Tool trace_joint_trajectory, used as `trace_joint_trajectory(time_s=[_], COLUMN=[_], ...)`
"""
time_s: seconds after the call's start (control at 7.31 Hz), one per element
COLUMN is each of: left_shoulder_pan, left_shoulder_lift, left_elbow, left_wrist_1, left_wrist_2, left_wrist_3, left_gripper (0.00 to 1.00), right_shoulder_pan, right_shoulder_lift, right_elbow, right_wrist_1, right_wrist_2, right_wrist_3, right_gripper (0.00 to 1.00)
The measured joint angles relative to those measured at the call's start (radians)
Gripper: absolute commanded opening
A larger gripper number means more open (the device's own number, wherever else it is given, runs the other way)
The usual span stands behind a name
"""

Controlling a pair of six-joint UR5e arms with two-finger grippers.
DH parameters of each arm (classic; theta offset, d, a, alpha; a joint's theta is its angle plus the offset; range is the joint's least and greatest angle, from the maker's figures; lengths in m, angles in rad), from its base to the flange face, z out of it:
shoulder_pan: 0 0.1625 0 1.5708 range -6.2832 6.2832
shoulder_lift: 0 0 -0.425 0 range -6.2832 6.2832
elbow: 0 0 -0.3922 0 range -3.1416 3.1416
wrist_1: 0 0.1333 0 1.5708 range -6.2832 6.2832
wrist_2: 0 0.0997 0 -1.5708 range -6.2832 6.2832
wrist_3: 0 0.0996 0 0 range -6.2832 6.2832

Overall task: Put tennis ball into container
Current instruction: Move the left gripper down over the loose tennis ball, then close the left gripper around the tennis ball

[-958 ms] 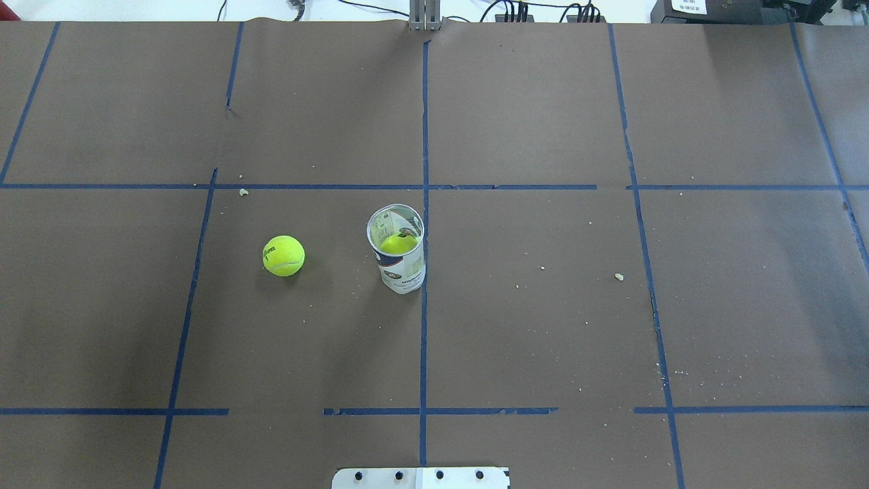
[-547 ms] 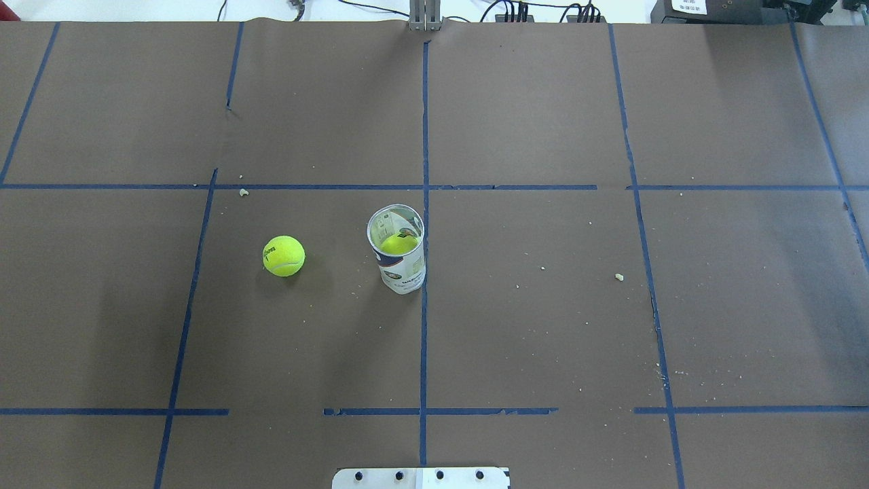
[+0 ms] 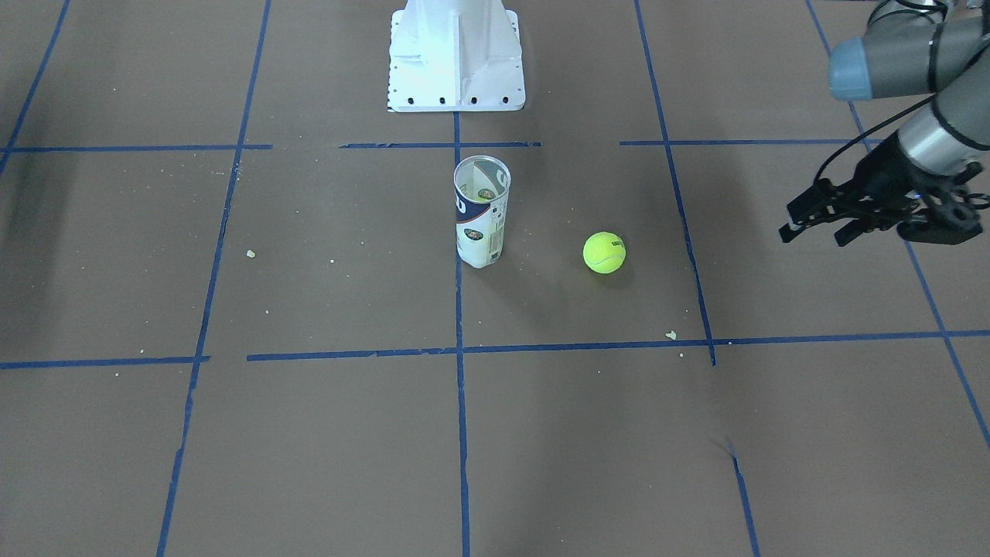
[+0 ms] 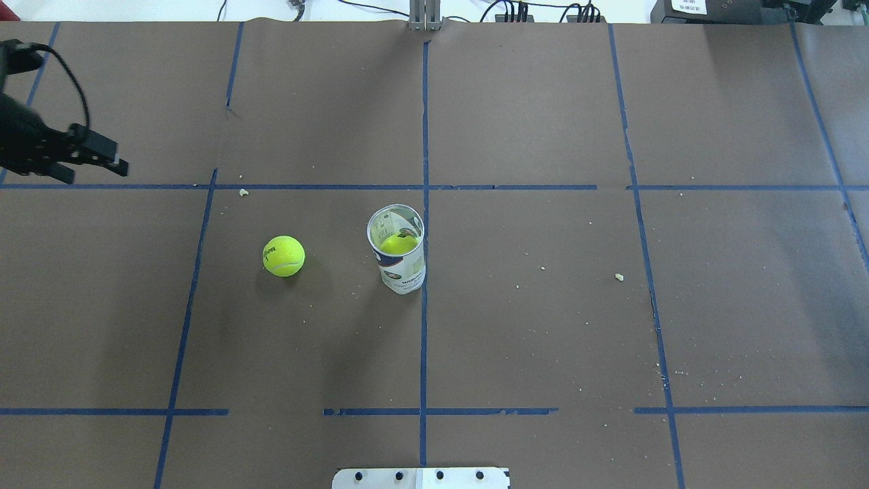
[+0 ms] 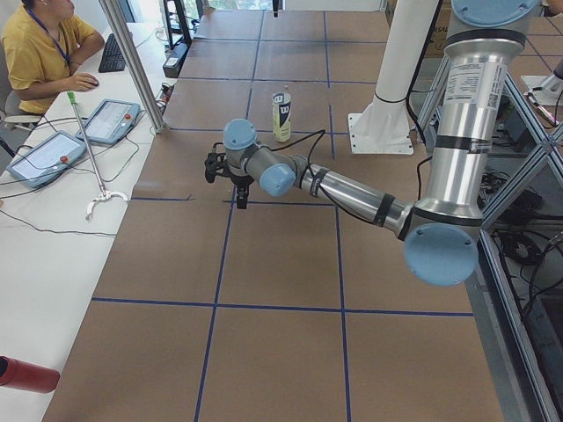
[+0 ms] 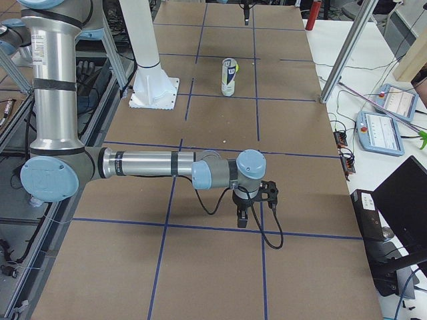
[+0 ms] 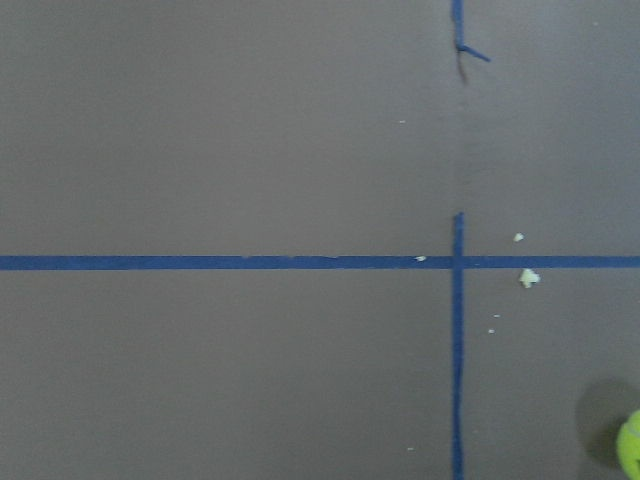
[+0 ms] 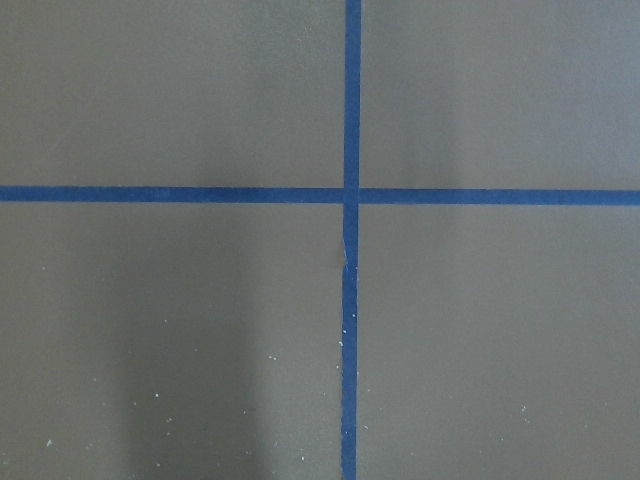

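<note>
The tennis ball point(image 4: 284, 256) lies loose on the brown table, left of the container point(image 4: 397, 250) in the overhead view. The container, a clear can with a white and dark-blue label, stands upright with another yellow ball point(image 4: 398, 243) inside. The front view shows the tennis ball point(image 3: 604, 253) and container point(image 3: 481, 213) a short gap apart. My left gripper point(image 4: 100, 175) hovers open and empty far left of the ball, also seen as left gripper point(image 3: 812, 234). A sliver of the ball point(image 7: 631, 447) shows at the left wrist view's corner. My right gripper point(image 6: 257, 210) shows only from the side; it is open and empty.
The white robot base point(image 3: 456, 54) stands behind the can. Blue tape lines and small crumbs point(image 4: 618, 276) mark the brown paper. An operator point(image 5: 44, 44) and tablets point(image 6: 383, 130) sit beside the table's far side.
My left gripper has come into the overhead view at the upper left. The ball and the can have not moved.
</note>
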Motion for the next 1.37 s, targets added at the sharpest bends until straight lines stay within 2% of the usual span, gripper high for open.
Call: trace_joint_trajectory(time_s=[0.27,0.55,0.96,1.37], left_shoulder_pan=[0.207,0.339,0.416,0.449], left_shoulder_lift=[-0.108,-0.183,-0.227,-0.236], left_elbow=[0.014,0.053,0.079,0.094], left_wrist_1=[0.007,0.026,0.099,0.116], left_wrist_2=[0.141,0.264,0.372,0.401], left_wrist_3=[-0.290,-0.429,-0.470,-0.473], left_gripper=[1.00,1.00,1.00,1.00], right_shoulder_pan=[0.000,0.000,0.000,0.000], right_shoulder_lift=[0.000,0.000,0.000,0.000], right_elbow=[0.000,0.000,0.000,0.000], right_wrist_1=[0.000,-0.001,-0.001,-0.001], right_wrist_2=[0.000,0.000,0.000,0.000], right_wrist_3=[0.000,0.000,0.000,0.000], right_gripper=[1.00,1.00,1.00,1.00])
